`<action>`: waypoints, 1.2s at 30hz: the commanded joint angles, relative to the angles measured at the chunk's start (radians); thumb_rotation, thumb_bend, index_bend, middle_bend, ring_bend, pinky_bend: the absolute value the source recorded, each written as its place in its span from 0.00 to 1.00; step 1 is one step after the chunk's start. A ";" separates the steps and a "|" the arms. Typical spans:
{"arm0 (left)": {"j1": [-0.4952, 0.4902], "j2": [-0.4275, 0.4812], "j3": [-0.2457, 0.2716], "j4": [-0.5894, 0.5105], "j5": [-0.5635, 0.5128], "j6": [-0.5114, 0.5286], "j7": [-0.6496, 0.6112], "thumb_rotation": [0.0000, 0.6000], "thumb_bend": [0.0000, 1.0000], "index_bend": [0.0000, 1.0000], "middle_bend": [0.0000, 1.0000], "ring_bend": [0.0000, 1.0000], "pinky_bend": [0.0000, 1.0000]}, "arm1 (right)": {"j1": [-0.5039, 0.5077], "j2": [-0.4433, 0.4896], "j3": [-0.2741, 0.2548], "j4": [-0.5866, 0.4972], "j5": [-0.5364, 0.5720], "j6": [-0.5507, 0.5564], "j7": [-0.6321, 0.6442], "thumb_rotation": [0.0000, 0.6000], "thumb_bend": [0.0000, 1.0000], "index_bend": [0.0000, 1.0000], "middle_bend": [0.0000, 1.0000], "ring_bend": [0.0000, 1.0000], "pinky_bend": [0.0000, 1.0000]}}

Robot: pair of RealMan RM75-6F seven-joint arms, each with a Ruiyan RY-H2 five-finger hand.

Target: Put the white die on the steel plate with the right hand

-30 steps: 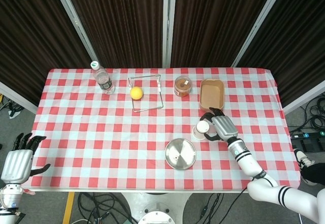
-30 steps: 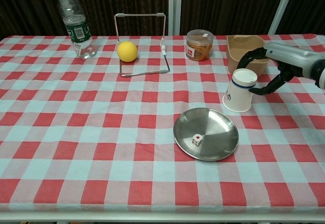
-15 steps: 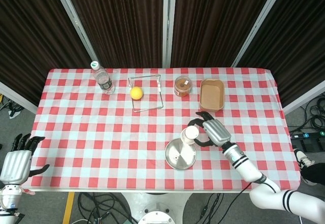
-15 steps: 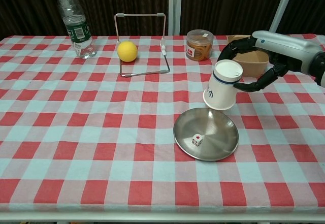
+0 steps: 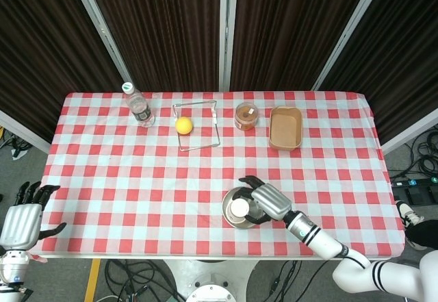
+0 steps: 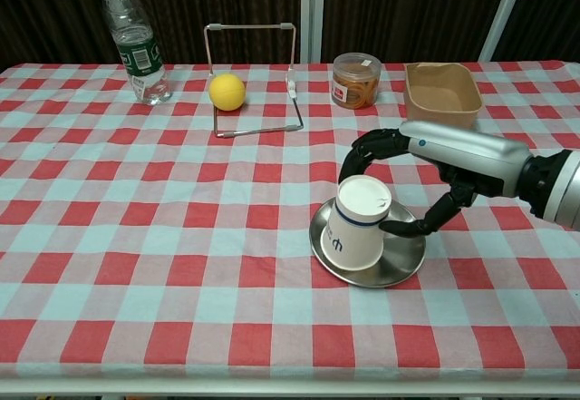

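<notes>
Right hand [image 6: 408,187] grips an upturned paper cup [image 6: 356,235] tilted on the steel plate [image 6: 403,255]; yellow ball [image 6: 227,92] well apart

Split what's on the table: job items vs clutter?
Job: steel plate; right hand holding an upside-down paper cup over the plate. White die not visible now.

Clutter: water bottle, yellow ball, wire stand, snack jar, tan tray; left hand off the table.
</notes>
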 commanded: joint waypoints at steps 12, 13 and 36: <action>0.001 -0.009 -0.002 0.013 -0.004 -0.003 -0.003 1.00 0.02 0.20 0.20 0.09 0.00 | 0.010 -0.045 0.003 0.080 0.039 -0.006 -0.025 1.00 0.30 0.51 0.34 0.07 0.05; 0.001 -0.009 -0.001 0.013 -0.003 -0.003 -0.004 1.00 0.02 0.20 0.20 0.09 0.00 | 0.010 -0.050 0.007 0.091 0.043 -0.003 -0.026 1.00 0.30 0.51 0.34 0.07 0.05; 0.004 -0.009 -0.002 0.008 -0.008 -0.005 0.001 1.00 0.02 0.20 0.20 0.09 0.00 | 0.010 -0.057 -0.034 0.103 0.001 0.048 0.026 1.00 0.31 0.51 0.34 0.07 0.05</action>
